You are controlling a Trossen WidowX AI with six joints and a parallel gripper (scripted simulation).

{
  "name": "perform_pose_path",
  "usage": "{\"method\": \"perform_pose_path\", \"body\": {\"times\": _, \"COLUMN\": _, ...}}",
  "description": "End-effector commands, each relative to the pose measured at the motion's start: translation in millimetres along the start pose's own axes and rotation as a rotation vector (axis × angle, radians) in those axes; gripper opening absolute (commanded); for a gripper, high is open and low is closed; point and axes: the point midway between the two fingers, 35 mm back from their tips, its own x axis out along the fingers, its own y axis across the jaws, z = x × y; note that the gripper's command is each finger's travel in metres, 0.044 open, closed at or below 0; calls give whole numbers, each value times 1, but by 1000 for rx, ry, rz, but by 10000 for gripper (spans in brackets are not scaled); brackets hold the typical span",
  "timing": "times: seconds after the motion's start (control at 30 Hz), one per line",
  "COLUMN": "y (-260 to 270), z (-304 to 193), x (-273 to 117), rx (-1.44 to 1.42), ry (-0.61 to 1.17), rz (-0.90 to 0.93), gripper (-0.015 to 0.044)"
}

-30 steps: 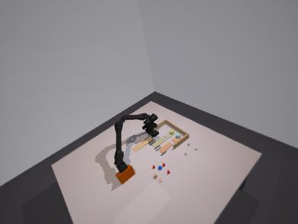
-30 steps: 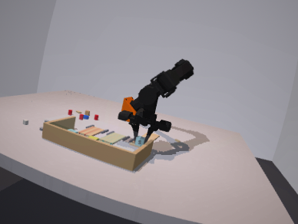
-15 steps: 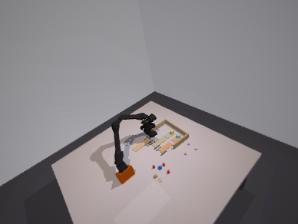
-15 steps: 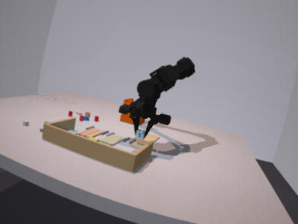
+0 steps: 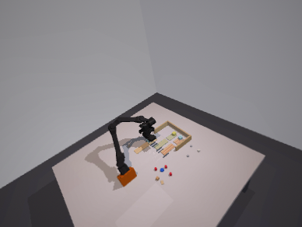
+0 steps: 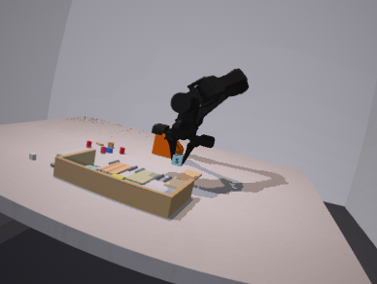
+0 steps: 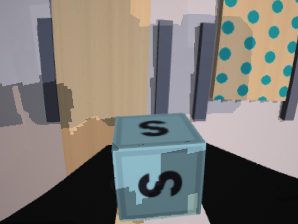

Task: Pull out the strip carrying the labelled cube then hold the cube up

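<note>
End effector (image 5: 151, 139) (image 6: 178, 160) (image 7: 153, 152) — gripping pale-blue cube (image 6: 177, 159) (image 7: 158, 172) — black "S" on two faces.

Blue S-marked cube (image 7: 159, 167) between hand's fingers.

The pinkish table (image 5: 210, 186) (image 6: 272, 229) carries a wooden tray (image 5: 184, 130) (image 6: 112, 187)

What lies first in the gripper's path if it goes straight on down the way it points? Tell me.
Probably the plain wooden strip beneath the gripper and its held "S" cube; depth is unclear, so possibly bare tabletop.
</note>
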Motion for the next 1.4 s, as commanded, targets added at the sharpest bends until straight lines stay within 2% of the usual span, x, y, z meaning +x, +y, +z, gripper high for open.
{"method": "perform_pose_path", "body": {"times": 0.0, "y": -4, "z": -11, "x": -1, "rx": -6, "ry": -3, "rz": 2, "gripper": 0}}
{"method": "perform_pose_path", "body": {"times": 0.47, "y": -21, "z": -60, "x": 1, "rx": -3, "ry": 0, "rz": 2, "gripper": 0}}
{"method": "perform_pose_path", "body": {"times": 0.8, "y": -22, "z": -60, "x": -34, "rx": -3, "ry": 0, "rz": 0, "gripper": 0}}
{"method": "perform_pose_path", "body": {"times": 1.37, "y": -22, "z": -60, "x": -34, "rx": -3, "ry": 0, "rz": 0, "gripper": 0}}
